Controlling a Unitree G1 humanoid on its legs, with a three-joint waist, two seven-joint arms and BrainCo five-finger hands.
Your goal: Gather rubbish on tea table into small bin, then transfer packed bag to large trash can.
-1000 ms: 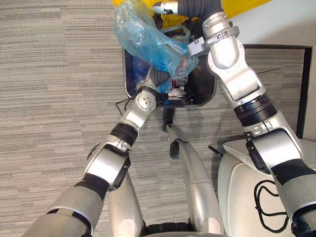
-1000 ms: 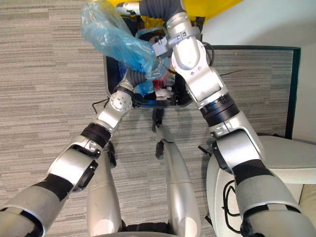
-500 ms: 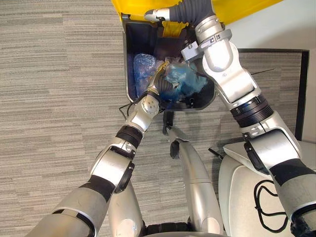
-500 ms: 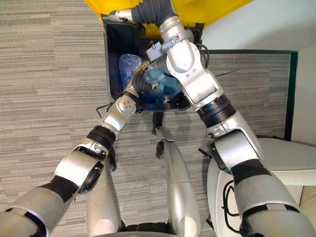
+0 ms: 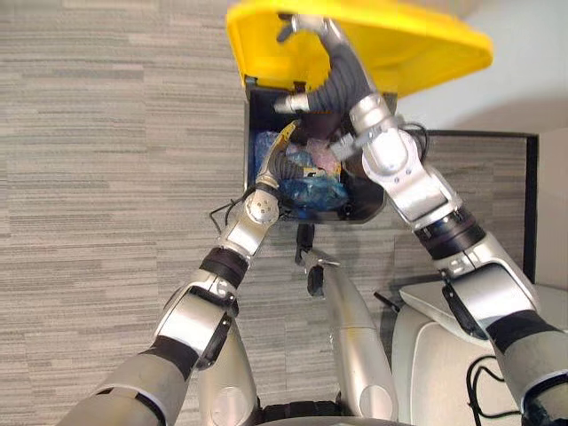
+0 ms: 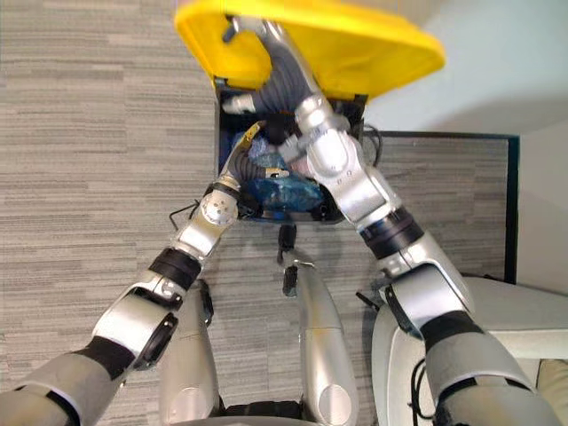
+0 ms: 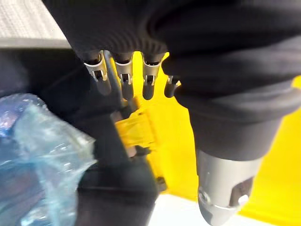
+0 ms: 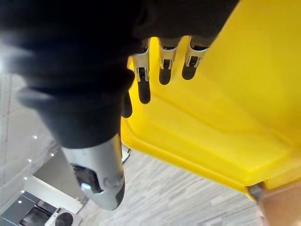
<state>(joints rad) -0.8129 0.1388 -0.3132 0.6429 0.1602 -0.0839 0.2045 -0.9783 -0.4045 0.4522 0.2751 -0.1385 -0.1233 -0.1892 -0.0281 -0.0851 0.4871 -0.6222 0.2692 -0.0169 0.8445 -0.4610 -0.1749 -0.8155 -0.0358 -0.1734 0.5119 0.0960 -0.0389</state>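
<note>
The large trash can (image 5: 251, 115) is dark with a yellow lid (image 5: 399, 44) swung up above it. My right hand (image 5: 306, 22) lies open against the lid's underside, its straight fingers (image 8: 162, 61) pressed on the yellow plastic (image 8: 235, 94). The blue packed bag (image 5: 315, 191) rests inside the can, with more rubbish beside it. My left hand (image 5: 284, 151) reaches into the can just above the bag. Its fingers (image 7: 123, 75) are straight and hold nothing, with the blue bag (image 7: 33, 155) lying beside them.
Grey striped carpet (image 5: 106, 177) surrounds the can. A white seat (image 5: 426, 337) stands at the lower right, and a dark-framed panel (image 5: 531, 204) runs along the right, next to a white wall (image 5: 524, 80).
My left hand has let go of the blue bag, which dropped from above the rim down into the can. The right hand tipped the yellow lid forward. The view has shifted.
</note>
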